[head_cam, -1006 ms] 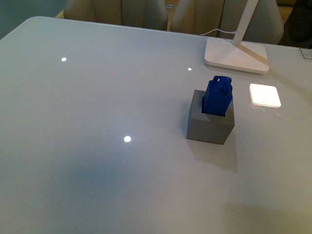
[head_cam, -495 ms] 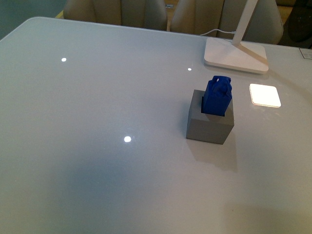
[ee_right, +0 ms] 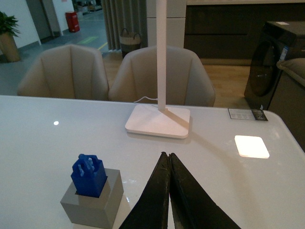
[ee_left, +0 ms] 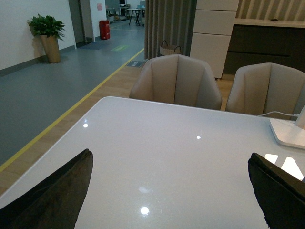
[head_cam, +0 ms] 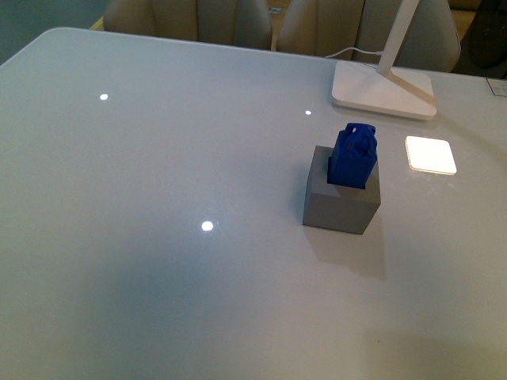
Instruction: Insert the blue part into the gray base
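The small dark-blue plastic part [head_cam: 353,154] stood upright in the top recess of the matte gray cube base [head_cam: 341,200] on the glossy white table [head_cam: 158,237], near the flat white lamp foot [head_cam: 383,89]. The left gripper [ee_left: 169,191] was spread wide; the right gripper [ee_right: 168,164] was pressed together, empty. No writing was legible.

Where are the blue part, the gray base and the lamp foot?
blue part [head_cam: 353,156]: front view, on its front face.
gray base [head_cam: 341,207]: front view, on its front wall.
lamp foot [head_cam: 382,89]: front view, on its flat top.
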